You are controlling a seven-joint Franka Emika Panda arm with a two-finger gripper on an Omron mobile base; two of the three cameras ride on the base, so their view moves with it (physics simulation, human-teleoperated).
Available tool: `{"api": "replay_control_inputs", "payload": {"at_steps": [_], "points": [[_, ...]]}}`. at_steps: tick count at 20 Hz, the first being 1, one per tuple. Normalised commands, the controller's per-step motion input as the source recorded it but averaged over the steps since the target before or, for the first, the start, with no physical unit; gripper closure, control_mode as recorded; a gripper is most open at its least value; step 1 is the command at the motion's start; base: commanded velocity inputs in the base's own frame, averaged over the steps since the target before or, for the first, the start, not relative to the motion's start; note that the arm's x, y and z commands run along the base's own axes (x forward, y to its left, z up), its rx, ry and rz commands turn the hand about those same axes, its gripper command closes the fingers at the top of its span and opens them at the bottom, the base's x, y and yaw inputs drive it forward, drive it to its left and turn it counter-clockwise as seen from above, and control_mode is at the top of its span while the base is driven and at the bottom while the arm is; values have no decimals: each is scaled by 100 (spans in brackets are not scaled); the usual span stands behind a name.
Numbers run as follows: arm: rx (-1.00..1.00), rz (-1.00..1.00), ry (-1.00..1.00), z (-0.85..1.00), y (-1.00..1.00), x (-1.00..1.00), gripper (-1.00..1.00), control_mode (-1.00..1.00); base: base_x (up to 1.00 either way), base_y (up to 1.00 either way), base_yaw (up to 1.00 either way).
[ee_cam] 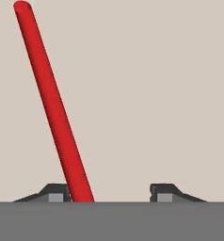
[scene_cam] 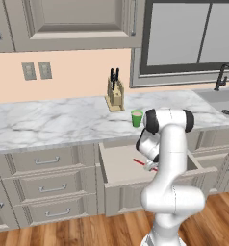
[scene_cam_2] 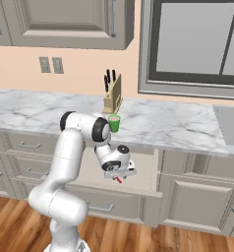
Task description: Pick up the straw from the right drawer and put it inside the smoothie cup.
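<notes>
- Gripper (ee_cam: 108,192) low inside the right drawer (scene_cam: 117,166), jaws part-way apart astride the straw (ee_cam: 52,103); one finger touches it, no firm grip visible.
- Straw lies on the drawer floor, not lifted.
- Left: grasp, lift, carry to the smoothie cup (scene_cam: 136,118) on the counter (scene_cam: 49,120).

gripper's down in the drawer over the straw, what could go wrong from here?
1. In the hand view the straw lies right beside one fingertip, far from the other, so closing jaws may push or roll it along the right drawer floor instead of pinching it.
2. It runs slanted across the gripper, so a grip may hold it crooked.
3. The smoothie cup is small; a crooked straw could miss or tip it.
</notes>
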Motion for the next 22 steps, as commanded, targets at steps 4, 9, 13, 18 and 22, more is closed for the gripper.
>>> {"api": "replay_control_inputs", "payload": {"at_steps": [4,9,13,18,22], "points": [[-8,-11,0,-50,0,-94,100,-100,0,0,0],[0,-16,4,-13,-17,-88,100,-100,0,0,0],[0,-10,1,31,-15,-28,100,-100,0,0,0],[0,-1,0,92,-1,-29,100,-100,0,0,0],[0,0,-1,100,0,-49,100,-100,0,0,0]]}}
